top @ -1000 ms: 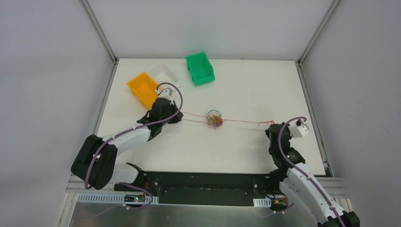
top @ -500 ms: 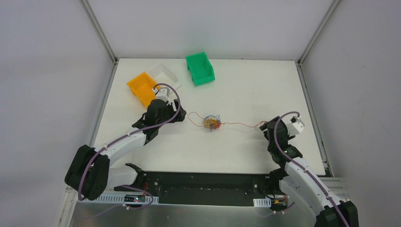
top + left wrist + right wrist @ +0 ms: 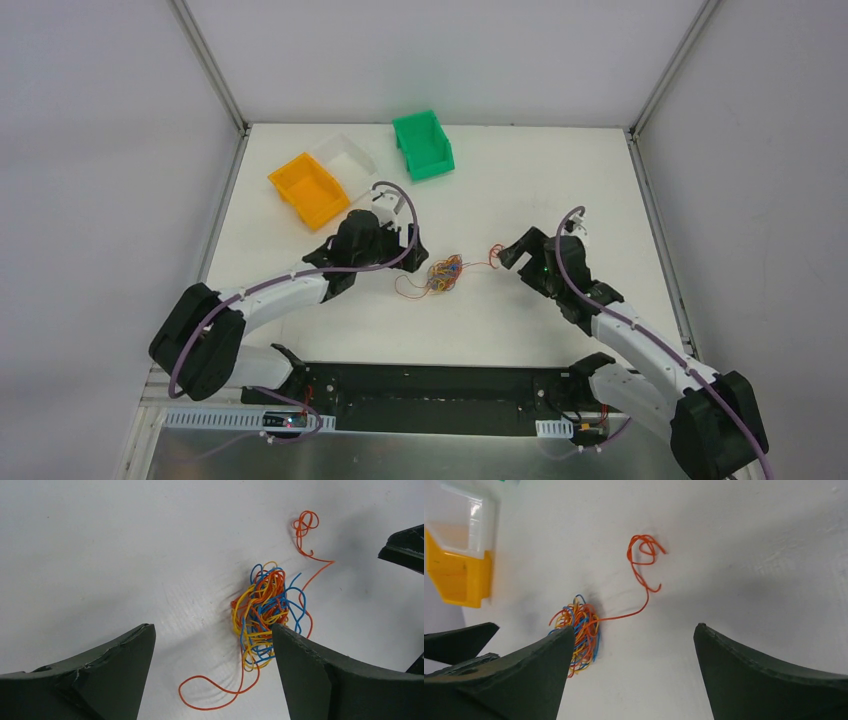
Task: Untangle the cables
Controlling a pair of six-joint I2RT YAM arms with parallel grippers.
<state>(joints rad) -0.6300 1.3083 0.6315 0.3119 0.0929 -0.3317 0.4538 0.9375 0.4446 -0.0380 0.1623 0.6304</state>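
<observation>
left hand (image 3: 210, 630) released; right hand (image 3: 633, 628) released; cables (image 3: 260, 610) balled between; orange bin (image 3: 454, 575): right wrist view, not left

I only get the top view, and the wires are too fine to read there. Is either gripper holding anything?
Observer: No. In the left wrist view the left gripper is open and empty, with the tangle on the table between its fingers.
Operator: And the right?
Observer: The right gripper is open and empty too. An orange strand from the tangle ends in a curl between its fingers.
Operator: What's in the tangle?
Observer: Orange, blue and yellow wires, wound tightly.
</observation>
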